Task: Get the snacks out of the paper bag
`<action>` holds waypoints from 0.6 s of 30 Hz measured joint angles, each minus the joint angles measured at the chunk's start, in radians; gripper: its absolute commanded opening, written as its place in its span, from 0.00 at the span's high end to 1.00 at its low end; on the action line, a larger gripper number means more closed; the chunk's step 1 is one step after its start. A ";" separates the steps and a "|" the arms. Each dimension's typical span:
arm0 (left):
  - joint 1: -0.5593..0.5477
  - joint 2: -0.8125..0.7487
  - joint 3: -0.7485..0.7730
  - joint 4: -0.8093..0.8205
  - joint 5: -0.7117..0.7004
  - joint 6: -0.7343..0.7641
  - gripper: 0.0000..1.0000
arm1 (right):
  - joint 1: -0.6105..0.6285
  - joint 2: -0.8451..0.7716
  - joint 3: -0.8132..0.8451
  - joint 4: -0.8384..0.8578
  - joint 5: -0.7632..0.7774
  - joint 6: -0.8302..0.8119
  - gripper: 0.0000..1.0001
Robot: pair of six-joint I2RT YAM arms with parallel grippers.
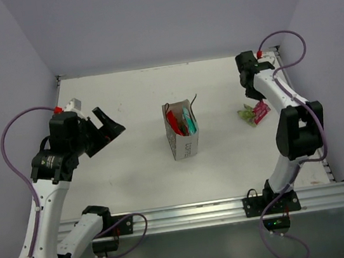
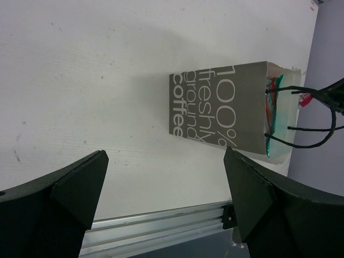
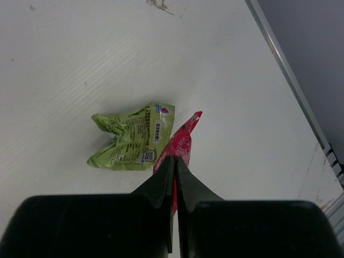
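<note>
- We saw the grey-beige paper bag (image 1: 183, 141) upright mid-counter (image 1: 123, 97), with white "coffee" lettering and black loop handles
- A red packet (image 1: 172, 122) and a teal packet (image 1: 188, 121) showed in its mouth
- A crumpled green packet (image 3: 131, 137) lay far right, and a pink-red packet (image 3: 183, 142) hung from the right gripper beside it
- The left fingers (image 2: 75, 183) were spread wide and empty, facing the bag; the right fingers (image 3: 161, 185) were pressed together on the pink-red packet

left arm (image 1: 46, 198) is raised from its base at the near left, elbow bent, wrist turned toward the centre. left gripper (image 1: 110, 126) is held with jaws spread wide. right arm (image 1: 297, 129) is folded up from the near right, forearm stretched to the far right corner. right gripper (image 3: 174, 162) is pointed down, jaws pressed together.
</note>
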 measured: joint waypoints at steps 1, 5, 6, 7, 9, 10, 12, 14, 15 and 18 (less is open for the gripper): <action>0.000 0.000 0.000 -0.003 0.000 0.000 0.02 | -0.013 0.018 0.001 0.004 -0.001 0.002 1.00; 0.000 0.000 0.000 -0.013 0.000 0.000 0.02 | -0.041 0.097 0.036 0.002 -0.007 0.002 1.00; 0.000 0.000 0.000 -0.014 0.000 0.000 0.02 | -0.042 0.118 0.052 0.000 -0.011 0.002 1.00; 0.000 0.000 0.000 -0.016 0.000 0.000 0.02 | -0.041 0.138 0.068 -0.003 -0.016 0.000 1.00; 0.000 0.000 0.000 -0.019 0.000 0.000 0.02 | -0.041 0.168 0.093 -0.004 -0.037 -0.002 0.96; 0.000 0.000 0.000 -0.019 0.000 0.000 0.02 | -0.040 0.177 0.103 -0.003 -0.052 -0.006 0.87; 0.000 0.000 0.000 -0.019 0.000 0.000 0.02 | -0.038 0.184 0.109 -0.003 -0.076 -0.010 0.64; 0.000 0.000 0.000 -0.019 0.000 0.000 0.02 | -0.037 0.184 0.110 -0.001 -0.100 -0.019 0.39; 0.000 0.000 0.000 -0.019 0.000 0.000 0.02 | -0.037 0.184 0.112 0.000 -0.111 -0.023 0.32; 0.000 0.000 0.000 -0.019 0.000 -0.001 0.02 | -0.035 0.184 0.123 -0.002 -0.127 -0.035 0.31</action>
